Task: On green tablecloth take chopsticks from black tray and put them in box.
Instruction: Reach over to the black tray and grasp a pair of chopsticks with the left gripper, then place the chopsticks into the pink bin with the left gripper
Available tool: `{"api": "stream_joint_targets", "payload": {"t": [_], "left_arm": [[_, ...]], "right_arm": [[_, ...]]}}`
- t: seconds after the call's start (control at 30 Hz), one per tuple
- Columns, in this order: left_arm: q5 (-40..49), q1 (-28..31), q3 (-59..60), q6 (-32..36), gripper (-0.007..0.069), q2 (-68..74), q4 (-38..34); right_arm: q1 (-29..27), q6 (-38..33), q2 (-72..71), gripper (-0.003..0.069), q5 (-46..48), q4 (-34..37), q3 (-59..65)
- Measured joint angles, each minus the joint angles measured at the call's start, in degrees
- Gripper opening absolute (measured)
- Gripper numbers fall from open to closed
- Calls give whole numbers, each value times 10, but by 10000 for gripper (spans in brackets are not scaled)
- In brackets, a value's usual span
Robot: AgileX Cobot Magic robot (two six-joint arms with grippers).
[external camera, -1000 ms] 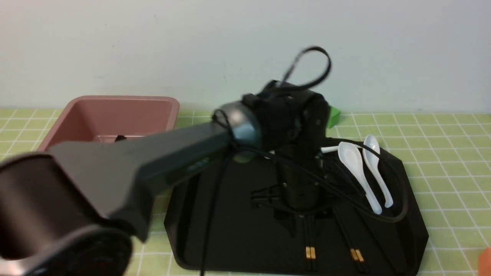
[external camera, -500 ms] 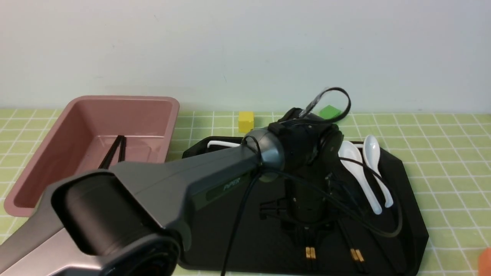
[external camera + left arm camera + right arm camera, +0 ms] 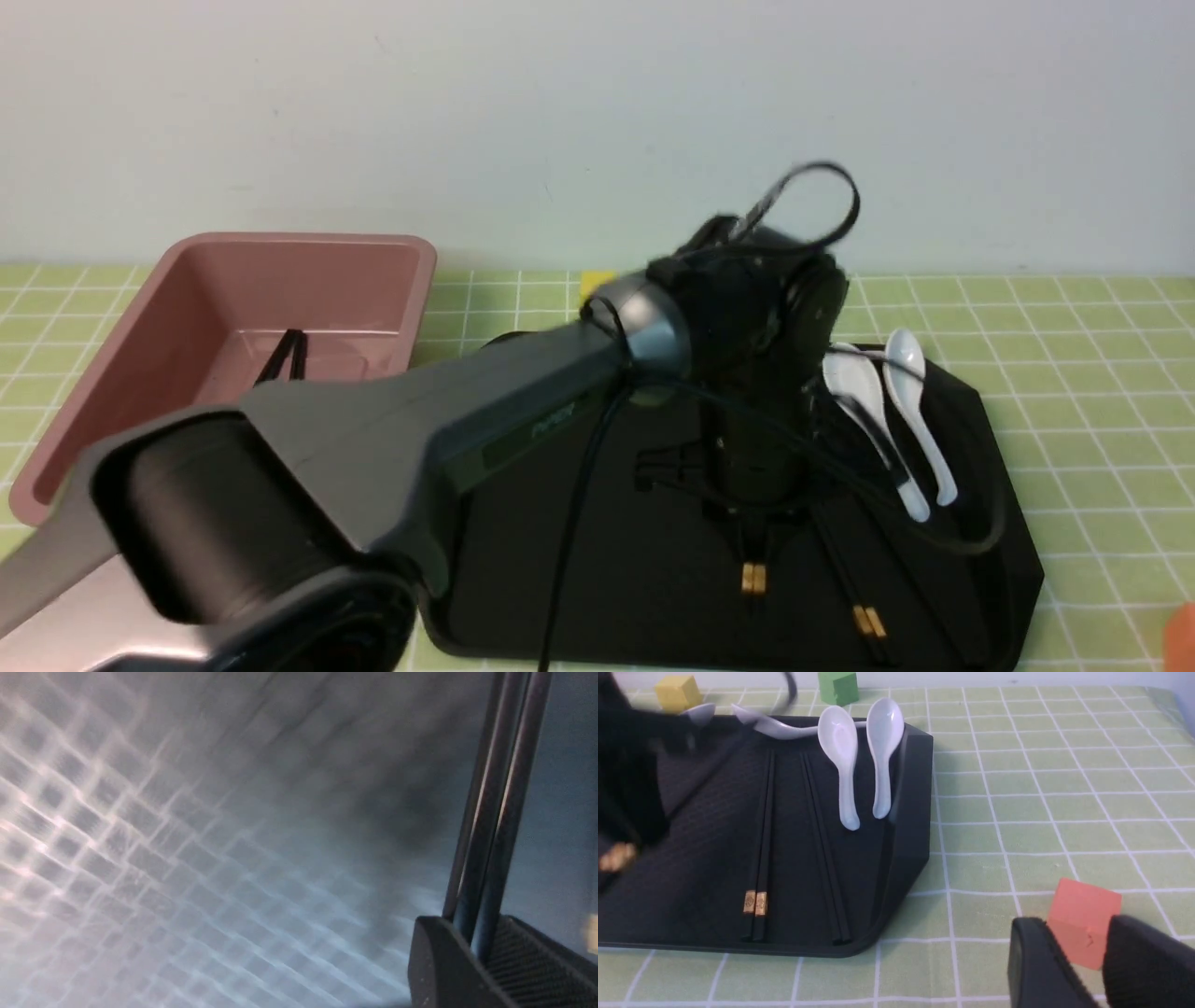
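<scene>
So your left tool [image 3: 472, 952] is closed down on a pair of black chopsticks [image 3: 488, 826], over the black tray [image 3: 579, 579]. Two more pairs are lying in the tray, next to the white spoons [image 3: 861, 760]. There are dark sticks in the pink box [image 3: 308, 252] too. Your right tool [image 3: 1078, 952] is open, nothing between its fingers, with the red block [image 3: 1085, 921] beyond.

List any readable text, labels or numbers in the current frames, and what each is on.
No text reads clearly in any view.
Small pale lettering on the left arm's side: too blurred to read.
Gold bands of the chopsticks in the black tray, plainest on one pair: dark marks, too small to tell whether they are characters.
</scene>
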Motion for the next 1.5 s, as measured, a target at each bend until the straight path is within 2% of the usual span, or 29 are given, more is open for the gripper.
{"api": "stream_joint_targets", "payload": {"t": [0.2,0.33,0.47,0.77,0.9,1.1,1.3,1.5], "left_arm": [[1,20,-52,14,117,-135,30],[9,74,-33,27,117,-229,30],[14,129,34,51,117,-298,39],[14,268,311,88,117,-429,54],[13,335,399,115,117,-439,59],[-42,382,463,161,117,-439,57],[-109,401,483,169,117,-424,64],[-220,401,484,190,117,-364,64]], "right_arm": [[0,0,0,240,0,0,0],[0,0,0,240,0,0,0],[0,0,0,240,0,0,0],[0,0,0,240,0,0,0],[0,0,0,240,0,0,0],[0,0,0,240,0,0,0],[0,0,0,240,0,0,0],[0,0,0,240,0,0,0]]}}
